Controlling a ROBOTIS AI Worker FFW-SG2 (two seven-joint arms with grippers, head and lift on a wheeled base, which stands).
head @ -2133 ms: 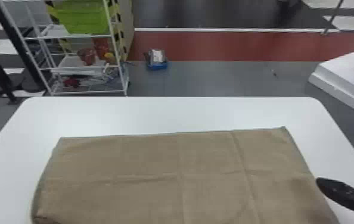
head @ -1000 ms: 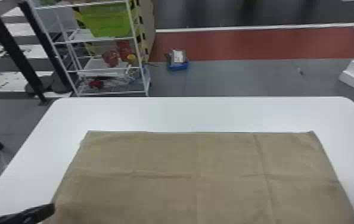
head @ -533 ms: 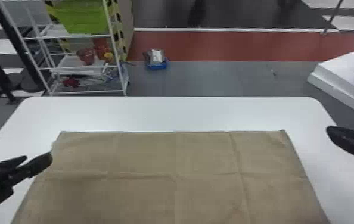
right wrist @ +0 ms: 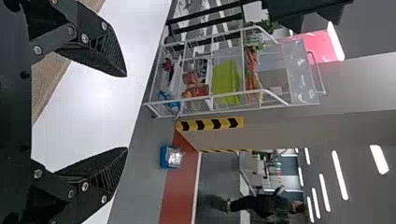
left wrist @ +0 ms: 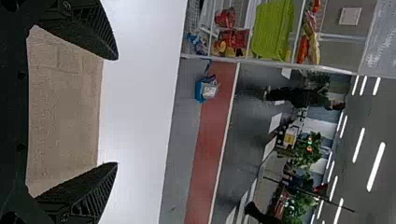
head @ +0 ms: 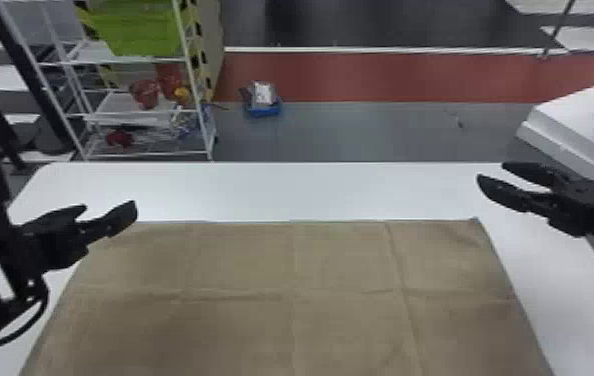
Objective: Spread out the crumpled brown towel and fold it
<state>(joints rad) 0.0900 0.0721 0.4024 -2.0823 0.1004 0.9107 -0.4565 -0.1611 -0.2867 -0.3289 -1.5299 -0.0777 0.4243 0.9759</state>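
Observation:
The brown towel [head: 271, 300] lies spread out flat on the white table, with a few crease lines; its near edge is cut off by the view. My left gripper [head: 111, 212] is above the towel's far left corner, open and holding nothing. At the far right, my right gripper [head: 503, 177] stands open beyond the towel's far right corner. In the left wrist view the towel [left wrist: 65, 112] lies behind the parted fingers of the left gripper [left wrist: 116, 111]. The right wrist view has the right gripper [right wrist: 126, 112] open, the towel [right wrist: 49, 79] partly behind one finger.
The white table [head: 271, 190] has bare surface along its far side and right side. Beyond it stand a white shelf rack [head: 136, 112] with a green bin [head: 136, 27], a small blue box [head: 263, 102] on the floor, and a white block [head: 576, 130] at the right.
Both grippers have moved toward the far side of the table, the left one also rightward over the towel's corner. The right arm reaches further into view. The towel keeps its spread shape.

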